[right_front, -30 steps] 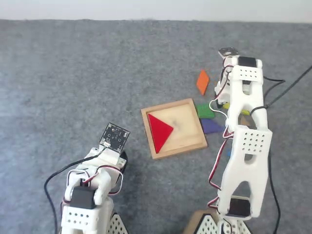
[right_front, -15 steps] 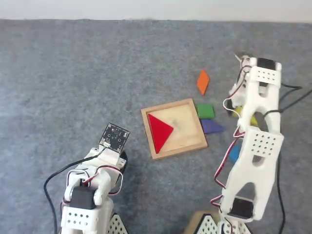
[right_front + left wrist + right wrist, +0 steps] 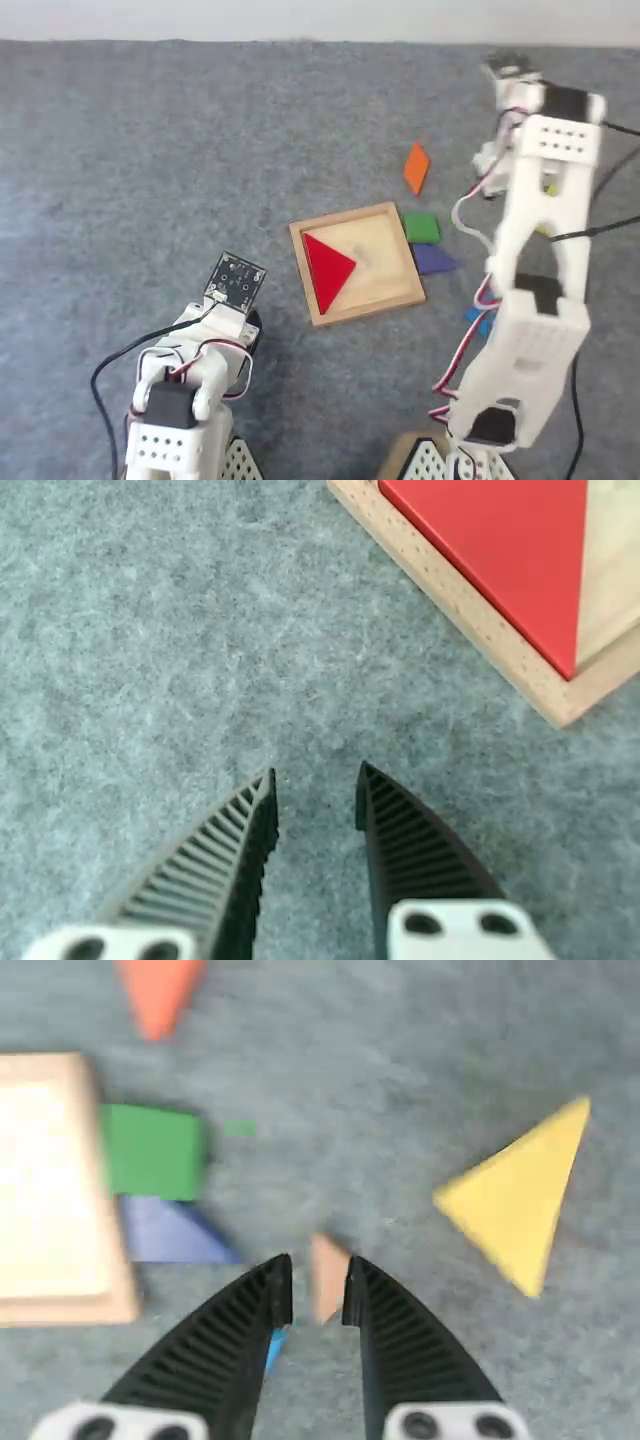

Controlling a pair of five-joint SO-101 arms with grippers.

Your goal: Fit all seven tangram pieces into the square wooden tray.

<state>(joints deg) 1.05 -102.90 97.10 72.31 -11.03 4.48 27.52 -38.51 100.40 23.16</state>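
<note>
The square wooden tray (image 3: 385, 297) lies mid-table with a red triangle (image 3: 326, 270) in its left half. Beside its right edge lie an orange piece (image 3: 416, 167), a green square (image 3: 421, 227) and a purple triangle (image 3: 433, 259). My right arm (image 3: 545, 200) stands tall over that cluster. My right gripper (image 3: 318, 1265) hangs open by a narrow gap high above the mat. A tan piece (image 3: 328, 1272) shows in that gap, with a yellow triangle (image 3: 520, 1200) to one side. My left gripper (image 3: 315, 780) is open and holds nothing, close to the tray's corner (image 3: 480, 620).
A blue piece (image 3: 480, 318) lies partly under the right arm. The grey felt mat (image 3: 150, 150) runs wide to the left and back. Cables hang along both arms. The left arm (image 3: 190, 390) sits at the front left.
The right arm has risen and swung toward the back right, away from the tray's edge. The yellow triangle has moved to the right; the other pieces in clear view, the tray and the left arm have stayed put.
</note>
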